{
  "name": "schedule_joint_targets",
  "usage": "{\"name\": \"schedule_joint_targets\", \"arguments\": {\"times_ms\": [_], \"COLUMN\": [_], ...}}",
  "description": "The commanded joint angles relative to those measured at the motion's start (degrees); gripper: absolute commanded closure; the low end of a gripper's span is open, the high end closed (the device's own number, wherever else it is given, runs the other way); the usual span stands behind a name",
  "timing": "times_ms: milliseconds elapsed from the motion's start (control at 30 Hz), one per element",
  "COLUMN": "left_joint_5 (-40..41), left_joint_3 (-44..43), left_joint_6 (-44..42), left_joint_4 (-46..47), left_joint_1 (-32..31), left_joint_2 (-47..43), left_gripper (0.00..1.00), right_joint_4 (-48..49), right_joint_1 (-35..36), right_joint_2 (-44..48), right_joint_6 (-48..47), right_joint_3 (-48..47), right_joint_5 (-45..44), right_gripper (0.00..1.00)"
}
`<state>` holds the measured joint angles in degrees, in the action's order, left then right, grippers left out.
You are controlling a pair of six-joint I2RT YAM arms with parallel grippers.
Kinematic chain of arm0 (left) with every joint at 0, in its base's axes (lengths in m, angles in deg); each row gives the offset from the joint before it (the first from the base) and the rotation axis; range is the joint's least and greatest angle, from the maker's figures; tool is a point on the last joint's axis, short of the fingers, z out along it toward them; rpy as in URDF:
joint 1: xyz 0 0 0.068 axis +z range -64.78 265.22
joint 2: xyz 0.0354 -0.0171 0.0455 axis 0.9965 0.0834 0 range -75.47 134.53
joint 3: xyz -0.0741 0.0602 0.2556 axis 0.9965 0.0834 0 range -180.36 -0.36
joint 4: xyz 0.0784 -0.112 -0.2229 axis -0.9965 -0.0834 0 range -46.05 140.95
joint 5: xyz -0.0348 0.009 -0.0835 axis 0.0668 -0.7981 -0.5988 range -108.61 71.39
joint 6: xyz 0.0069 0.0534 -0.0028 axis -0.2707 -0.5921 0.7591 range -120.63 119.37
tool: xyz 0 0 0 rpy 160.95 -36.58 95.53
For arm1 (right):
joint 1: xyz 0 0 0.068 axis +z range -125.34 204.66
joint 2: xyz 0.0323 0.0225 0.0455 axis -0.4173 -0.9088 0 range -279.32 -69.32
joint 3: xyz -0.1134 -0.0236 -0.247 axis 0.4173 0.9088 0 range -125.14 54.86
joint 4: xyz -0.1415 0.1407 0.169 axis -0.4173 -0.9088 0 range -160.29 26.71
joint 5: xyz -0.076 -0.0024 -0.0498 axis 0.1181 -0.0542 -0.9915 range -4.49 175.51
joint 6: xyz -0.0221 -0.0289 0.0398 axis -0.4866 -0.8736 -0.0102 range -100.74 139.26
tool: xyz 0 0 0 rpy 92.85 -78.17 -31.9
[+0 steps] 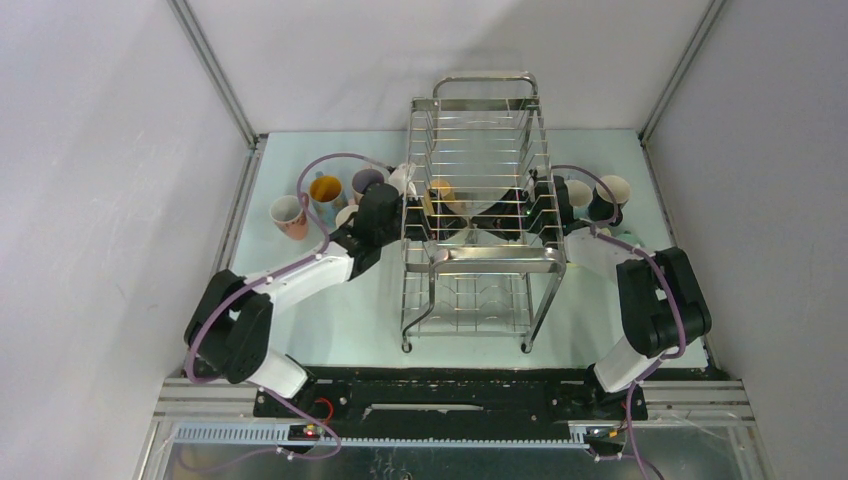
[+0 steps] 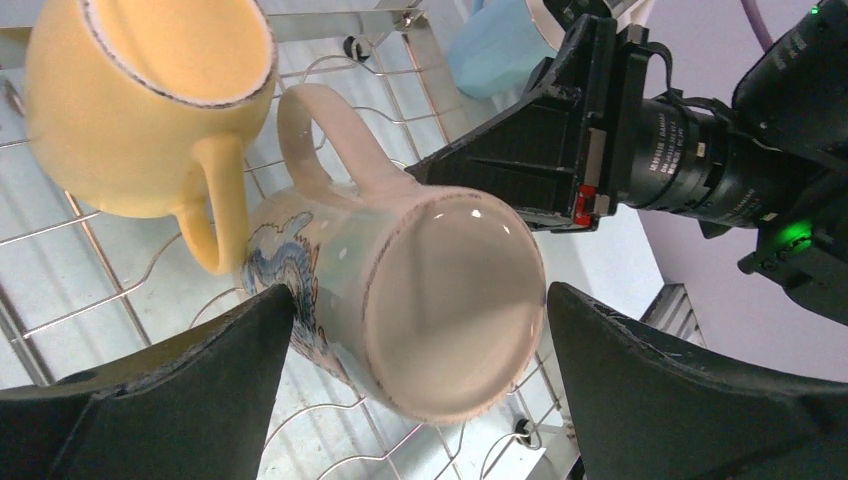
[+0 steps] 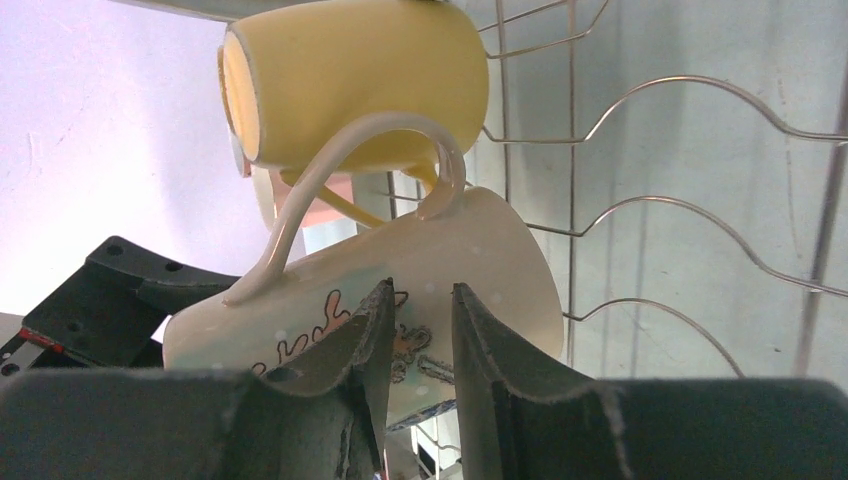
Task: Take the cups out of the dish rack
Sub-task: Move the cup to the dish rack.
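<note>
Cups: ceramic mugs with handles; two show inside the dish rack (image 1: 490, 255), and the others stand on the table (image 1: 350, 310).
Dish rack: chrome wire, two tiers, with a looped end handle at 12 o'clock and a flat front bar at 6; it stands mid-table.
Cream mug (image 2: 440, 310): glossy cream with a speckled base edge and a blue painted figure on its flank. It stands upside down on the rack's wavy wires; which tier is unclear.
Yellow mug (image 2: 140, 110): matte yellow with a dark-edged base, also upside down, at 10 o'clock of the cream mug and just beside it; contact is unclear.
Left table group (image 1: 325, 195): several upright mugs at 10 o'clock of the rack, one orange inside.
Right table group (image 1: 600, 195): upright mugs at 2 o'clock of the rack.
Left gripper (image 2: 420, 295): fingers spread wide, one on either side of the cream mug's base and clear of it.
Right gripper (image 3: 420, 300): fingers close together with a narrow gap, tips at the cream mug's painted side. Whether they pinch anything cannot be told.
Top view only: the whole rack, both table groups, and the arms entering the rack from 9 and 3 o'clock.
Left wrist view only: the cream mug's bare pale underside, the right gripper's black body at 2 o'clock, and a light blue cup (image 2: 495, 50) cut by the top edge.
Right wrist view only: the cream mug's orange marks beside the blue.
</note>
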<state>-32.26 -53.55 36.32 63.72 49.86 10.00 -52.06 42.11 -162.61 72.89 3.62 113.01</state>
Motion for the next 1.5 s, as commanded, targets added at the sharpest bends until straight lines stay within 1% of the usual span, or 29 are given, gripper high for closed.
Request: {"name": "schedule_joint_targets", "arguments": {"times_ms": [0, 167, 433, 700, 1067, 1333, 1467], "left_joint_5": [2.81, 3.08, 1.84, -2.91, -8.66, -9.58, -10.15], "left_joint_3": [-0.68, -1.41, -4.23, -5.38, -7.87, -7.46, -5.62], "left_joint_6": [-2.14, -1.73, -1.25, 0.59, 3.97, 5.15, 7.74], "left_joint_4": [-2.26, -4.23, -6.85, -3.35, 2.48, 3.29, 4.61], "left_joint_1": [-0.13, -0.14, -0.13, -0.06, 0.00, -0.03, -0.05], "left_joint_2": [-2.97, -2.70, 0.13, 1.73, 5.64, 6.15, 5.51], "left_gripper": [0.00, 0.00, 0.00, 0.00, 0.00, 0.00, 0.00], "right_joint_4": [-0.75, -0.53, 0.38, 0.68, -2.22, -3.13, -2.26], "right_joint_1": [2.71, 2.78, 2.95, 1.30, -1.67, -1.99, -2.04], "right_joint_2": [1.94, 1.88, 0.23, -2.28, -1.85, -1.89, -2.61], "right_joint_6": [0.48, 0.68, 0.84, 0.83, -1.52, -2.64, -2.44], "right_joint_3": [0.62, 0.57, 0.55, 0.62, 0.62, 0.75, 1.06], "right_joint_5": [3.34, 3.30, 3.08, 2.91, 2.44, 2.32, 3.00], "right_gripper": [0.66, 0.66, 0.66, 0.67, 0.67, 0.67, 0.67]}}
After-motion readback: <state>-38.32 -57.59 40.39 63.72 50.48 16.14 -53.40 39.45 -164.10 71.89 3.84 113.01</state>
